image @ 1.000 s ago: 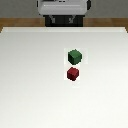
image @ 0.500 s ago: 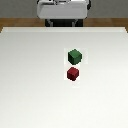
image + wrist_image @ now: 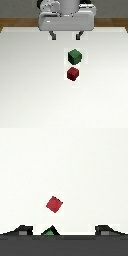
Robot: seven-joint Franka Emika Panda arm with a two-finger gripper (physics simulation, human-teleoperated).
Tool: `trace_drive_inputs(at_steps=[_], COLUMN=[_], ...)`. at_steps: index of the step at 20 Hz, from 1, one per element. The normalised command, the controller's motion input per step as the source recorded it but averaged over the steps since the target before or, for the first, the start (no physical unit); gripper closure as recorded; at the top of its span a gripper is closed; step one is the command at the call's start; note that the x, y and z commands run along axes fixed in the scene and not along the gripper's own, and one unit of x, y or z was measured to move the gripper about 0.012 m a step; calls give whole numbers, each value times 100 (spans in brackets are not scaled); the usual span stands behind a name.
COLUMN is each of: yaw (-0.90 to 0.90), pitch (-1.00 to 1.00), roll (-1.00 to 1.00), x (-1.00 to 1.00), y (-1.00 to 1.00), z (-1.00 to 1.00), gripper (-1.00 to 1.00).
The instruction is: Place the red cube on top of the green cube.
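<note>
White table (image 3: 30,85) fills most of the exterior view, with a strip of brown floor (image 3: 15,22) showing beyond its far edge. Near the middle sits the green cube (image 3: 74,55), turned so a corner faces the camera, and the red cube (image 3: 73,74) rests on the table just beside it, on the camera's side; whether the two touch is hard to tell at this resolution, though a thin gap seems to separate them. Neither cube is stacked on the other. Above the far part of the table hangs the gripper (image 3: 66,36), its two dark fingers (image 3: 53,36) spread wide with nothing between them, well apart from both cubes. In the wrist view the red cube (image 3: 54,204) lies as a diamond on the white surface, and only a tip of the green cube (image 3: 49,232) peeks over the dark gripper body, between the two fingertips (image 3: 23,230).
</note>
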Motion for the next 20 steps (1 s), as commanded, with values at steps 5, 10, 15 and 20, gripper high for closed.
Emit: trace_drive_inputs(at_steps=[5,10,15,20], yaw=[0,-3,0,-3], pitch=[0,0,0,0], roll=[0,0,0,0], x=[0,0,0,20], y=[100,-20,-60,0], z=[0,0,0,0], gripper=[-100,-100,-100,-100])
